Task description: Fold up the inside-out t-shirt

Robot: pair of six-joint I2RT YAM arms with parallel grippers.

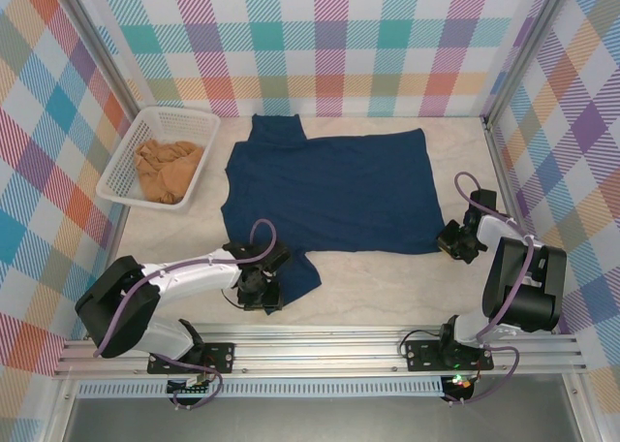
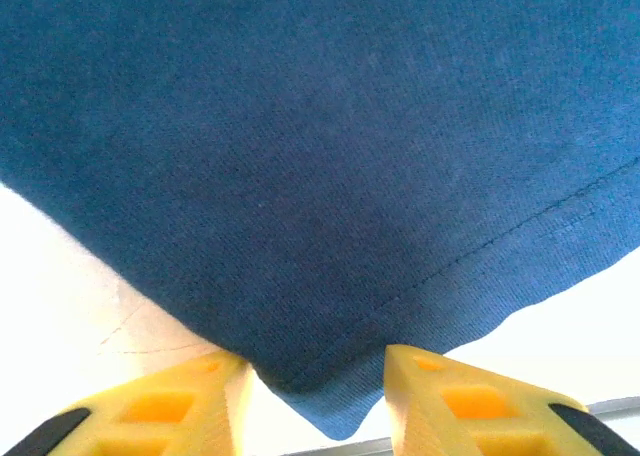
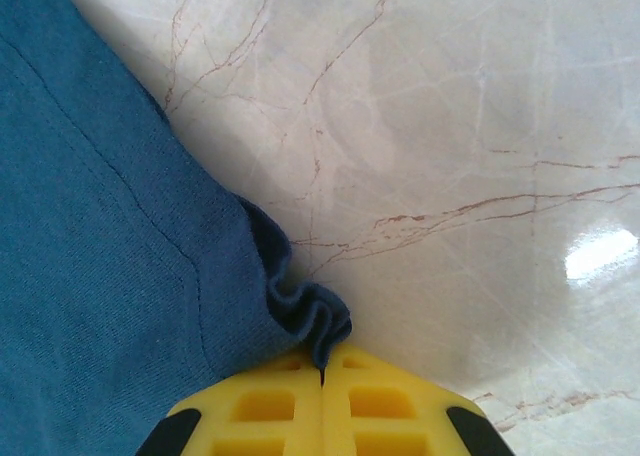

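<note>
The dark navy t-shirt [image 1: 334, 190] lies spread flat on the pale marble table, collar toward the left near the basket. My left gripper [image 1: 260, 285] stands open at the shirt's near-left sleeve; in the left wrist view its yellow fingers [image 2: 170, 401] straddle the hemmed sleeve corner [image 2: 325, 396]. My right gripper [image 1: 453, 240] sits at the shirt's near-right corner. In the right wrist view its yellow fingers [image 3: 260, 406] are shut on a bunched fold of the navy hem [image 3: 310, 316].
A white plastic basket [image 1: 131, 142] at the back left holds a tan-orange garment [image 1: 168, 169]. Plaid walls enclose the table on three sides. A metal rail [image 1: 320, 350] runs along the near edge. Bare marble [image 3: 470, 156] lies right of the shirt.
</note>
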